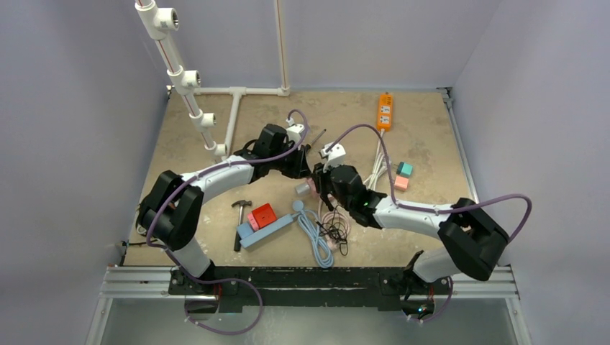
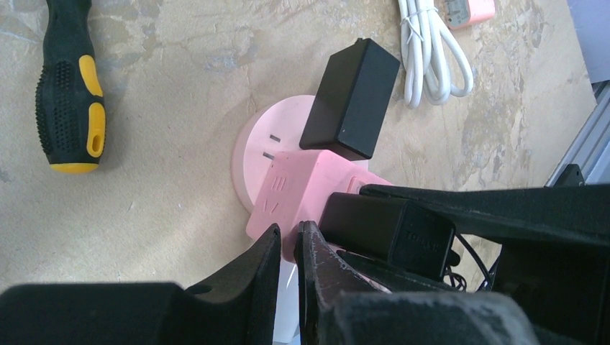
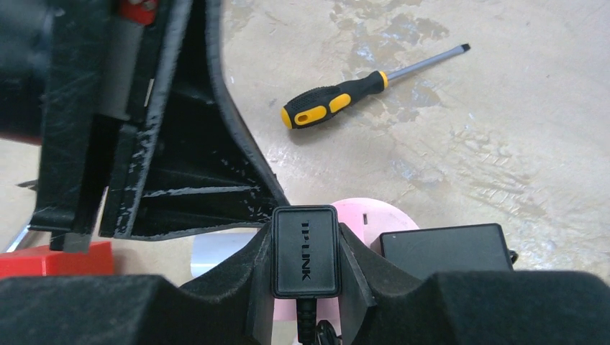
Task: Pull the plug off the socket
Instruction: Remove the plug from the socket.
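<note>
The pink socket [image 2: 291,176] lies on the table, partly under both grippers; from above it shows as a small pinkish shape [image 1: 302,189]. A black TP-LINK plug [image 3: 305,248] sits in it, and my right gripper [image 3: 305,241] is shut on that plug, one finger on each side. The same plug [image 2: 388,230] appears in the left wrist view inside the right fingers. My left gripper [image 2: 289,233] is shut, its tips against the socket's near edge. A second black adapter [image 2: 351,97] stands plugged into the socket's round face.
A black and yellow screwdriver [image 2: 68,86] lies behind the socket. A coiled white cable [image 2: 431,50] and an orange power strip [image 1: 385,110] lie further back. A red block [image 1: 262,214], a hammer [image 1: 239,215] and a blue cable [image 1: 314,230] lie nearer the bases.
</note>
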Robot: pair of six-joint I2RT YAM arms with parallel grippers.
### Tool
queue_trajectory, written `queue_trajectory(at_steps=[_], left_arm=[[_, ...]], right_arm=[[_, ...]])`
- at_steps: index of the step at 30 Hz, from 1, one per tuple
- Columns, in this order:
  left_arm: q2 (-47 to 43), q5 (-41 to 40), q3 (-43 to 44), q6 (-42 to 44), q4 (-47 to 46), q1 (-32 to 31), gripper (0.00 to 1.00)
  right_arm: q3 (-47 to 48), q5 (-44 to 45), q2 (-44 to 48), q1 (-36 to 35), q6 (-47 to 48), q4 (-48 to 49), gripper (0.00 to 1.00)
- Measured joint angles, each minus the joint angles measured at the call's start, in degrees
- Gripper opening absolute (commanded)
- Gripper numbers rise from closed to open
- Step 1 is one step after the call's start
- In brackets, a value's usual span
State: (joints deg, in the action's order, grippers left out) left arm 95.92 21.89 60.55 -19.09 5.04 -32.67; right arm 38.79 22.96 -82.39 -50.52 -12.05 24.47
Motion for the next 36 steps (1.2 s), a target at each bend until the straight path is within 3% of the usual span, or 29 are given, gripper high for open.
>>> queue_trajectory(at_steps=[6,14,29,36], left_arm=[[0.17,0.0,-0.02,0.09,-0.63,-0.57,0.13],[0.22,0.04,-0.02,0.09,-0.68,-0.52,0.13],[0.22,0.63,-0.09,0.07,-0.28,-0.28,0.13],[0.2,0.68,-0.09,0.09,-0.28,-0.31,0.13]], right_arm=[[-2.32,-9.07,2.73,5.2,-2.67,0.37,0.0],[-2.32,-9.31,2.71,5.31,-2.51,0.39,0.0],[-0.02,4.46,-0.11,-2.36,0.57,-0.17,0.0],[0.02,4.74,0.02,-2.6,0.24,-0.39,0.0]])
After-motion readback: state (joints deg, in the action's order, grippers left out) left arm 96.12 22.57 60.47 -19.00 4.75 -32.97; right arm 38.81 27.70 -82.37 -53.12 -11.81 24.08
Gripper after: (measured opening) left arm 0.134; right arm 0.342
